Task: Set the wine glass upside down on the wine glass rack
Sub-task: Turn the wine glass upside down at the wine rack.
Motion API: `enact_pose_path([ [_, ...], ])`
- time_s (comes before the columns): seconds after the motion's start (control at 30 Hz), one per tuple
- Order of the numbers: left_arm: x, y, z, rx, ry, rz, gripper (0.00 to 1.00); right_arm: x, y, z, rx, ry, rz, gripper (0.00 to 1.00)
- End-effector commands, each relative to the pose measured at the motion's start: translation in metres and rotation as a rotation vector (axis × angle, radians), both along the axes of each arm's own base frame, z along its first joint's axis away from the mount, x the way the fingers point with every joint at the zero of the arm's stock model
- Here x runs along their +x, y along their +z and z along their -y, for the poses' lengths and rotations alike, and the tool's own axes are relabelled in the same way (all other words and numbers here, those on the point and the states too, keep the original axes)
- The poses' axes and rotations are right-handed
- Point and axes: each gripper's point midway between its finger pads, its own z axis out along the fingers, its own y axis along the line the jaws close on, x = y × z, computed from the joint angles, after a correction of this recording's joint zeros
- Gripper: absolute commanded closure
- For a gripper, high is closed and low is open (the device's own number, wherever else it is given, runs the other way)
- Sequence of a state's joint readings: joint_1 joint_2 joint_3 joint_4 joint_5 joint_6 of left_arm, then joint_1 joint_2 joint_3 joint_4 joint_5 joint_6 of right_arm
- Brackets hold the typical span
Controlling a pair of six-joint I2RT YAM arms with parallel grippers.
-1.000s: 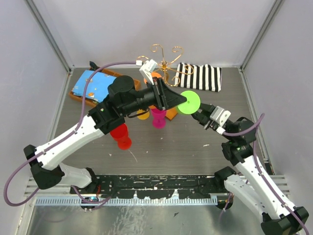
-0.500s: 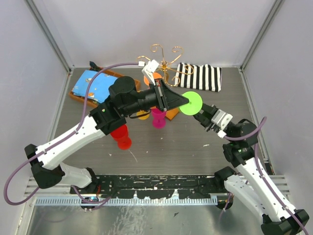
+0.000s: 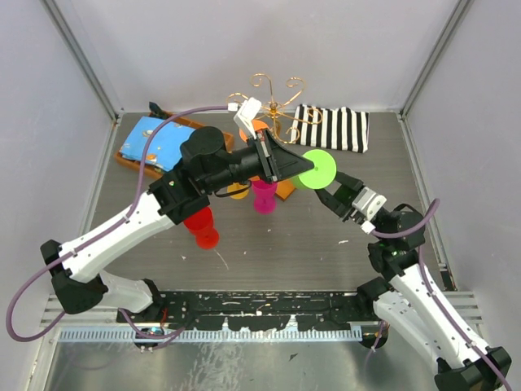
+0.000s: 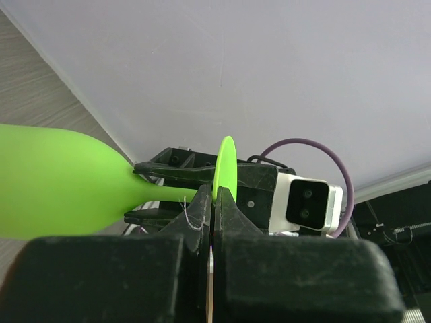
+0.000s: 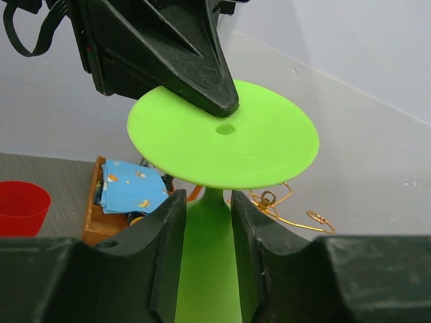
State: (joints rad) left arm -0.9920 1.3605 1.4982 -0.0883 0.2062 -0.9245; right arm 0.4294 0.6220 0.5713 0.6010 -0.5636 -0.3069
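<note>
1. Clamping the left gripper (image 3: 304,168) on the rim of the glass (image 3: 319,171), jaws pressing shut on the thin edge of its green foot.
2. Holding the glass off the table, foot uppermost and just past the left fingertips, bowl lower down on the right gripper's side.
3. Bracketing the stem with the right gripper (image 3: 334,195) under the foot, fingers (image 5: 161,235) standing slightly apart on either side, with narrow gaps to the stem showing in the left wrist view.
4. Meeting nearly tip to tip at the foot, the left gripper from above, the right from below.
5. Leaving the rack (image 3: 275,106) beyond the left gripper, apart from the glass.
6. Passing over a magenta cup (image 3: 263,198) right under the left gripper, with a red cup (image 3: 202,226) nearer the front beneath the left forearm.
7. Leaving a striped cloth (image 3: 331,128) past the right gripper, and a tray (image 3: 151,140) far out to the left of the left gripper.
</note>
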Motion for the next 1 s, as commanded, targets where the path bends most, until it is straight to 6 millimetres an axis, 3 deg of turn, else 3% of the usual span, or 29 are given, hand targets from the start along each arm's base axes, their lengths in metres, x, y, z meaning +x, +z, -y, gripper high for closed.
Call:
enact_pose_path([
  [0.0, -0.009, 0.048, -0.014, -0.128, 0.002, 0.045, 1.0, 0.001, 0.015, 0.007, 0.121, -0.007, -0.002, 0.61],
  [0.17, -0.009, 0.05, -0.013, -0.138, -0.004, 0.033, 1.0, 0.004, 0.014, 0.008, 0.19, 0.011, -0.033, 0.58],
  [0.27, -0.009, 0.049, -0.011, -0.141, -0.008, 0.027, 1.0, 0.007, 0.01, 0.006, 0.186, 0.013, -0.051, 0.46],
  [0.5, -0.01, 0.049, -0.008, -0.147, -0.02, 0.015, 1.0, 0.015, 0.004, 0.004, 0.189, 0.006, -0.076, 0.44],
  [0.6, -0.011, 0.051, -0.008, -0.161, -0.03, 0.01, 1.0, 0.018, 0.005, 0.004, 0.207, 0.004, -0.077, 0.37],
  [0.97, -0.011, 0.049, -0.003, -0.194, -0.048, -0.026, 1.0, 0.013, 0.016, 0.004, 0.283, 0.051, -0.017, 0.41],
])
